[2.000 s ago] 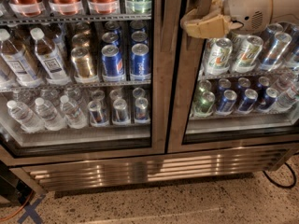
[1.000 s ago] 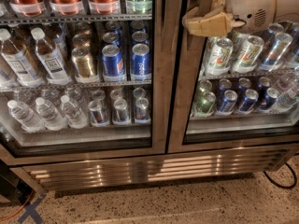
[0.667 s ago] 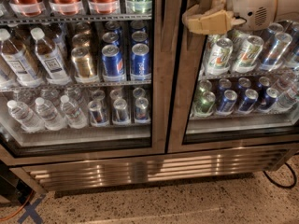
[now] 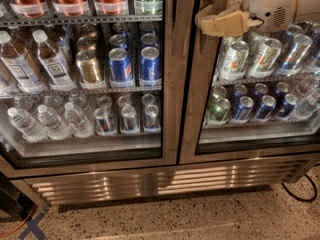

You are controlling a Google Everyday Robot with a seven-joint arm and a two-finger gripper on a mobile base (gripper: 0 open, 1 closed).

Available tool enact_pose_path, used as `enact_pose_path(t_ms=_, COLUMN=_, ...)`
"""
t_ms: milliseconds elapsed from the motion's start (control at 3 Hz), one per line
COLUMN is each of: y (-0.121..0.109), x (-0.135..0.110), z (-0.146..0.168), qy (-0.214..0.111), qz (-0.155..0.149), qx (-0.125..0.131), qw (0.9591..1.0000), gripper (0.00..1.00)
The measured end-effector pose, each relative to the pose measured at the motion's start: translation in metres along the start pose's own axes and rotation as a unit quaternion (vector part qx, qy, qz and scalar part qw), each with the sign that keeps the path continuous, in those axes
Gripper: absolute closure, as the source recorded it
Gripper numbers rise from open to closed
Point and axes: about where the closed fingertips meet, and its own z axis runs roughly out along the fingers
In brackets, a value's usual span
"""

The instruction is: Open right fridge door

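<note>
Speckled floor (image 4: 200,216) below, right fridge door (image 4: 194,109) on right side, seemingly shut, gripper (image 4: 218,21) high against its inner steel frame, grasp not possible to tell; risk of sliding off smooth frame if pulling without firm hold.

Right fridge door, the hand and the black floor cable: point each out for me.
right fridge door (image 4: 192,114): camera view, on its steel left stile.
hand (image 4: 207,20): camera view, on its beige tip, in front of that stile, up high.
black cable (image 4: 299,200): camera view, on its loop, lower right corner.
</note>
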Motion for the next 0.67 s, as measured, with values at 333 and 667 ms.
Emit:
enact_pose_path(t_ms=333, y=-0.0005, x=0.0029, z=0.0013, qy=-0.001, qz=0.003, qx=0.0, qw=1.0, gripper=1.0)
enact_pose_path(t_ms=667, y=-0.0011, x=0.0031, z=0.0011, qy=-0.001, qz=0.003, qx=0.0, qw=1.0, gripper=1.0)
